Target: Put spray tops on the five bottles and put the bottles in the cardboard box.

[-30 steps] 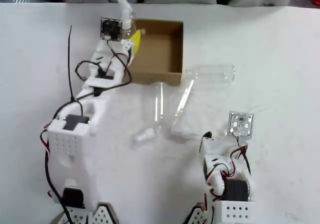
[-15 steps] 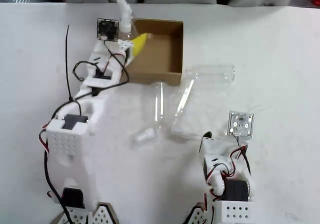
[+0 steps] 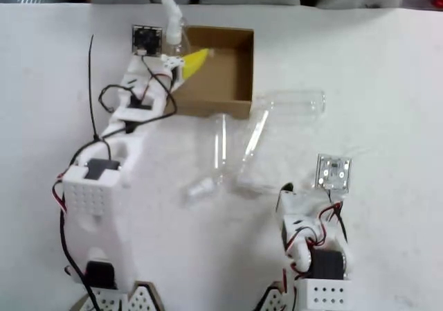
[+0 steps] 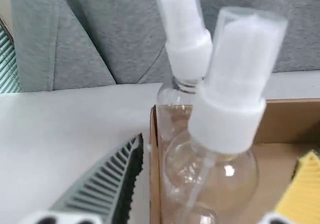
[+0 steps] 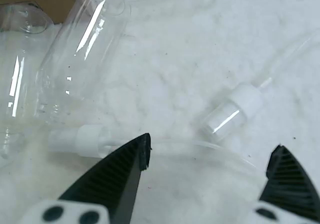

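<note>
**Boxing step: capped bottle at the box corner**

The cardboard box [image 3: 228, 82] sits by the table's [image 3: 387, 61] far edge, left of centre. Your left gripper [image 4: 222, 154] is spread around a capped bottle [image 4: 225, 119] at the box's far-left corner, just beside a second capped bottle [image 4: 182, 49]. Next, I'd say: back out straight without tipping either. Uncapped bottles [image 3: 297, 103] lie mid-table. Your right gripper [image 5: 211, 144], jaws spread, hangs over a loose spray top [image 5: 232, 112].

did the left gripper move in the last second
Yes. The left gripper opened: its yellow finger swung right, from along the cardboard box's left wall to out over the box floor.
</note>
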